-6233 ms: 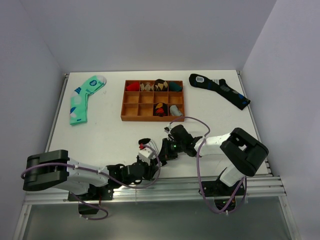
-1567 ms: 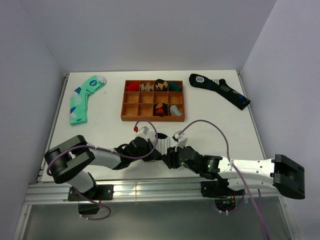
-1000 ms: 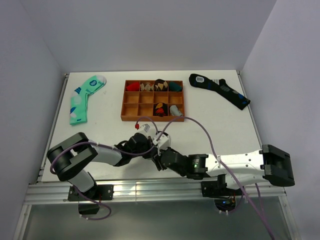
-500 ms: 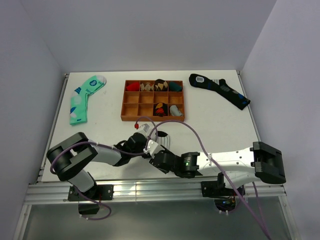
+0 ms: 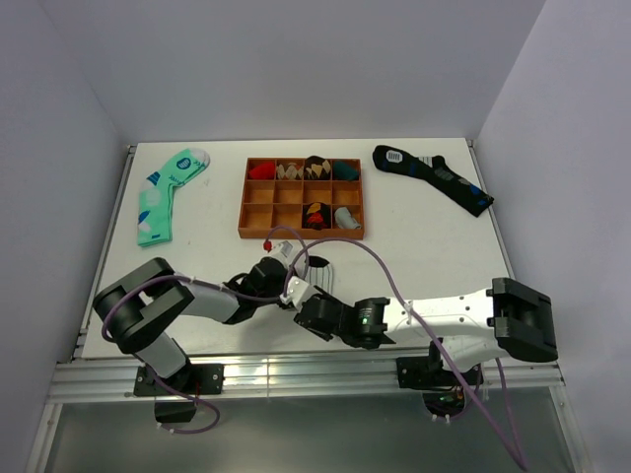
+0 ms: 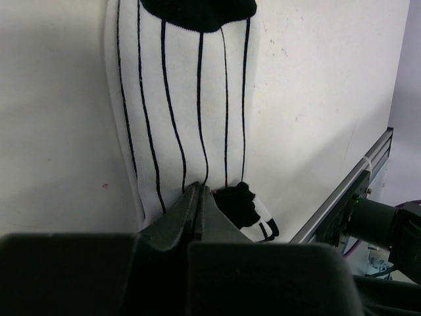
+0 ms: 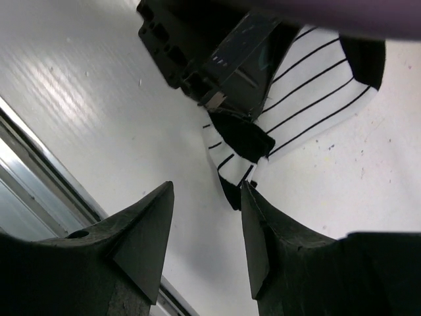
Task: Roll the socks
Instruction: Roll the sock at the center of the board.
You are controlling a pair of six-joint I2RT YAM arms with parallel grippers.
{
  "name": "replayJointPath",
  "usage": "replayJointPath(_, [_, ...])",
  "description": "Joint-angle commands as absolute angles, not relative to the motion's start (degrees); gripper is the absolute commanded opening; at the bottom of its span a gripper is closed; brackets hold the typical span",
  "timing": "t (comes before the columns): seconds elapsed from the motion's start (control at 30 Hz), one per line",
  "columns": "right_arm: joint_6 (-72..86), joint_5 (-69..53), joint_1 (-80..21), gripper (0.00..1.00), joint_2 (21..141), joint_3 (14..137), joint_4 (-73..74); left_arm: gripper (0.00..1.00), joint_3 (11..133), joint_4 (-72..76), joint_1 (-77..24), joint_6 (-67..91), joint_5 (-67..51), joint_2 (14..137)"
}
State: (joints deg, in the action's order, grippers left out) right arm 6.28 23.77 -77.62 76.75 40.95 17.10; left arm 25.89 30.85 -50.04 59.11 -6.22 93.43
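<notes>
The left claw [image 6: 197, 192] has its two fingers pressed tight together on the end of the striped sock [image 6: 184, 99], right beside a black patch of it that is folded over. Going by the right wrist view, the tip is nipping the fabric at that fold. The right claw [image 7: 207, 191] has its fingers spread wide with nothing between them. It sits just short of the same end of the sock, and I cannot tell if it touches.

The sock lies flat on the white table [image 5: 434, 261] in front of the wooden compartment tray [image 5: 296, 235], near its front wall. Both wrists crowd over it, so from above only a small strip of white with thin black lines shows. Its other end, away from the claws, is capped in black.

Several compartments of the tray hold small coloured bundles. Well to the left of the tray lies a mint green sock [image 5: 163, 195] with blue and white blotches. Off the tray's back right corner lies a long black sock [image 5: 434, 177] with blue patches, set at a slant.
</notes>
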Motion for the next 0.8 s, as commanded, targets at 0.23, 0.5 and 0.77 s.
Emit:
replayJointPath(0.23, [5.54, 18.29, -72.60, 0.52, 71.89, 40.34, 7.65, 0.00, 20.39, 8.52, -47.29, 58.09, 5.45, 96.86])
replayJointPath(0.5, [11.33, 17.92, -71.02, 0.52, 68.92, 36.13, 1.85, 0.00, 19.34, 7.91, -47.20, 59.50, 5.89, 95.80])
replayJointPath(0.77, [22.66, 21.27, -70.75, 0.53, 65.48, 37.00, 9.57, 0.00, 19.60, 8.17, -47.20, 59.24, 5.98, 96.42])
